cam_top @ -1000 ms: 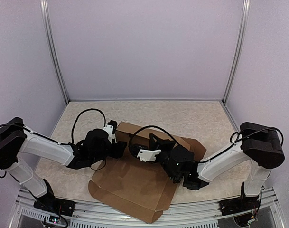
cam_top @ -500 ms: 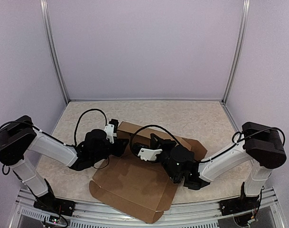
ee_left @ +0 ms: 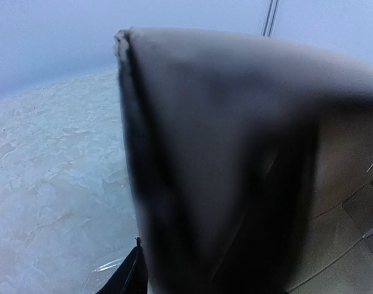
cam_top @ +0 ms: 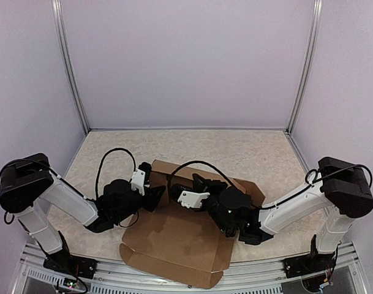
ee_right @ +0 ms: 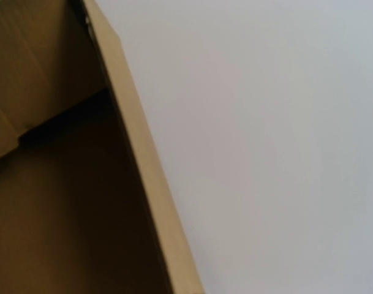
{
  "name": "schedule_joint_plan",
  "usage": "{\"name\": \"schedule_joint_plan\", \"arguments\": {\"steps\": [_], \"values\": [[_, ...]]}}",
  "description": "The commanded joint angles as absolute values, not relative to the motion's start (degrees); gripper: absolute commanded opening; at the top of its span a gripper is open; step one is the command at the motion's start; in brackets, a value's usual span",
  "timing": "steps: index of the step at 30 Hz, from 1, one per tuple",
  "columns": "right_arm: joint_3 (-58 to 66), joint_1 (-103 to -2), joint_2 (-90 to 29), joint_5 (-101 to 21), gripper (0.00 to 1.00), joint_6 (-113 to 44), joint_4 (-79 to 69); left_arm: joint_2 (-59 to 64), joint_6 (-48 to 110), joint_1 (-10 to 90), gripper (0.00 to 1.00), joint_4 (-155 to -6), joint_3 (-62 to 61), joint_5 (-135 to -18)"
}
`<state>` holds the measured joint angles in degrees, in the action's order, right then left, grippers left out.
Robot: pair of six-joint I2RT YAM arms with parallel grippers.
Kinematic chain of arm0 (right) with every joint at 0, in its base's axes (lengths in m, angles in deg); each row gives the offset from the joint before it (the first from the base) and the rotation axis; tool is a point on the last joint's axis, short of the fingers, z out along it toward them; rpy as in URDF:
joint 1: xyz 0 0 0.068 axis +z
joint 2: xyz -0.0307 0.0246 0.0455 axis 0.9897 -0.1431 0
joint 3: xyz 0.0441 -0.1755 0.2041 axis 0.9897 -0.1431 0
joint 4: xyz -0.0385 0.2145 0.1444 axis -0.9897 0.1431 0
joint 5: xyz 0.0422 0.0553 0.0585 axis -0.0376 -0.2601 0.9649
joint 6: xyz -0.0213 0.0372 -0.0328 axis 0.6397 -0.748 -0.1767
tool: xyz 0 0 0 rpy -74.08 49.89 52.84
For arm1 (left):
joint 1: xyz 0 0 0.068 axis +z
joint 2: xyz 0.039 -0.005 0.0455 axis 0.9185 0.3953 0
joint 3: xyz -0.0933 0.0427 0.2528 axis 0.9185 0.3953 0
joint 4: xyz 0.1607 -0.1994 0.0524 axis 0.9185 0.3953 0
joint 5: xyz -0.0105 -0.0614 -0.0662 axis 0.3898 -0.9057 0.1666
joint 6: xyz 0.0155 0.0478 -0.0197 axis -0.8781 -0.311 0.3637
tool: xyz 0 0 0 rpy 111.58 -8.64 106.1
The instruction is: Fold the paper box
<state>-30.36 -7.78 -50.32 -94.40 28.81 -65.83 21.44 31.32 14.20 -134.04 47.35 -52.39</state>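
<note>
The paper box (cam_top: pixel 174 242) is a brown cardboard sheet lying mid-table, its large front flap spread toward the near edge and its rear walls partly raised. My left gripper (cam_top: pixel 157 196) presses against the box's left side. In the left wrist view a blurred dark flap (ee_left: pixel 235 153) fills the frame, with one black fingertip (ee_left: pixel 128 278) beside it. My right gripper (cam_top: pixel 199 188) sits inside the box at its rear middle. The right wrist view shows only a cardboard wall's edge (ee_right: pixel 137 153) close up, with no fingers. Neither gripper's jaws show clearly.
The beige marbled table (cam_top: pixel 247 150) is enclosed by pale lilac walls with metal corner posts (cam_top: pixel 302 67). A metal rail (cam_top: pixel 253 278) runs along the near edge. The front flap reaches out over that rail.
My left arm has moved right and nearer, toward the box's left side. The large front flap has shifted right and lies flatter. My right arm has barely moved.
</note>
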Motion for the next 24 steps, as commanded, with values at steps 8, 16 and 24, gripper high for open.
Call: {"name": "schedule_joint_plan", "arguments": {"steps": [8, 16, 24], "values": [[-29.5, -6.6, -49.8, -92.7, 0.00, 22.4, -57.6, 24.5, 25.4, 10.4, 0.45, -148.8, 50.4, -51.2], [-29.1, -6.5, -49.7, -94.0, 0.00, 20.7, -55.8, 25.8, 25.5, 10.3, 0.21, -152.2, 51.3, -50.1], [-26.4, -5.7, -51.8, -95.4, 0.00, 18.8, -54.6, 23.7, 24.2, 10.2, 0.00, -146.7, 49.2, -52.4]]}}
